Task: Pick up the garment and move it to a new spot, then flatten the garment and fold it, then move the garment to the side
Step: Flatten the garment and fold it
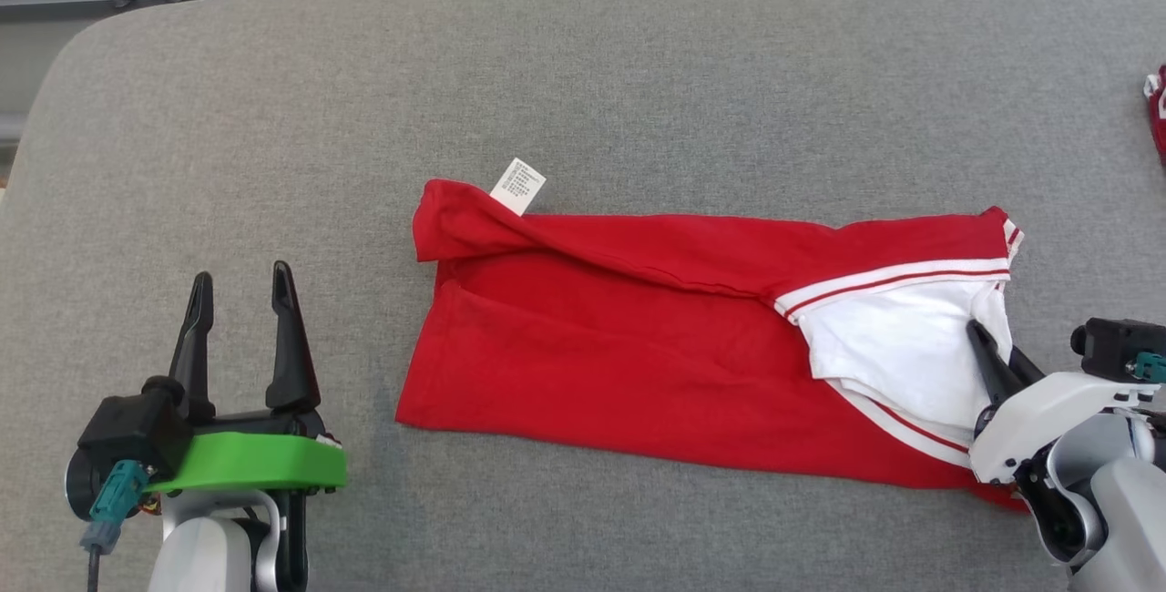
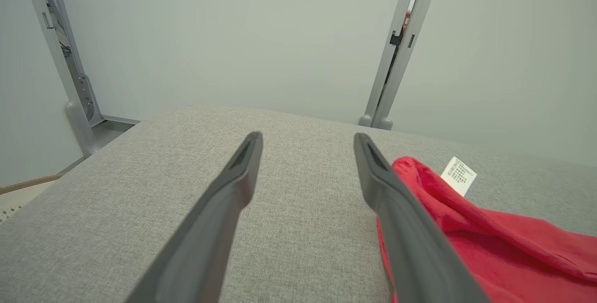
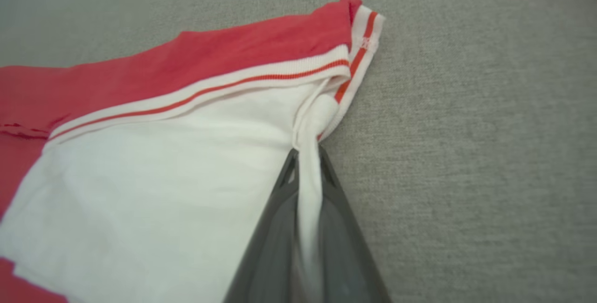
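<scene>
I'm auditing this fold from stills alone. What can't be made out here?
Head view: care label print, too small to read.
Head view: red item cut off by the right edge, unidentifiable.
Head view: near right corner of the garment, hidden under the right gripper.
Right wrist view: how many layers are pinched, hidden between the fingers.

I work over a desk [image 1: 273,100] covered in grey woven fabric, and its far left corner [image 1: 86,32] is rounded. Beyond its far edge stand pale grey-green wall panels [image 2: 233,37], plain and matte. A grey metal post [image 2: 396,60] joins them, set on a small foot just behind the desk. A second grey post [image 2: 70,70] rises at the left. Low beside it I see a strip of light, speckled floor [image 2: 11,205]. The light is soft and even, with no hard shadows.
</scene>
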Tool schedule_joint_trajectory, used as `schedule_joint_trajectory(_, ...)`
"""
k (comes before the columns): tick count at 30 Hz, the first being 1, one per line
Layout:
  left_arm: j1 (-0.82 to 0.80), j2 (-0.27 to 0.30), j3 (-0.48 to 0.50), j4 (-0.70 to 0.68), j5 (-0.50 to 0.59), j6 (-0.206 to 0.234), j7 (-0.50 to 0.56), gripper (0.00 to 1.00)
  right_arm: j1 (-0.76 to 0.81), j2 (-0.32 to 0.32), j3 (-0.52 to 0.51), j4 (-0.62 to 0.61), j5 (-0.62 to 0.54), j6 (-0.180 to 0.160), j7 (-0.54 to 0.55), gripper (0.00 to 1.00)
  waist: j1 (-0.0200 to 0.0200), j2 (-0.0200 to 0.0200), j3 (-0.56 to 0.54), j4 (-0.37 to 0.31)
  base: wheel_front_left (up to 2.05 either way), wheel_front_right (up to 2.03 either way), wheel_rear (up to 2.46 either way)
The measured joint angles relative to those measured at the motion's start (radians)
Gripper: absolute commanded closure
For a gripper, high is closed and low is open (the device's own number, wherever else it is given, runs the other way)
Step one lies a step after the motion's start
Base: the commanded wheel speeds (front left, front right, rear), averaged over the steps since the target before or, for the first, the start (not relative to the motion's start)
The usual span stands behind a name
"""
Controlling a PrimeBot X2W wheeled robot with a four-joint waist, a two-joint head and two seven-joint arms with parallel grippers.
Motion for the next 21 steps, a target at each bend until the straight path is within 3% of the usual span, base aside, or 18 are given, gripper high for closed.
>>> schedule_joint_trajectory(13, 0.025, 0.0, -0.002, -0.008, 0.004, 0.006, 0.0, 0.0, -0.003, -0.152, -0.16, 0.097, 0.02, 0.0, -0.062, 1.0, 0.0, 0.0, -0.053, -0.042, 0.0, 0.0, 0.0)
schedule_joint_trajectory(21, 0.05, 0.0, -0.007, -0.005, -0.004, 0.01, 0.0, 0.0, -0.005, -0.143, -0.133, 0.017, 0.014, 0.0, -0.032, 1.0, 0.0, 0.0, -0.082, -0.065, 0.0, 0.0, 0.0)
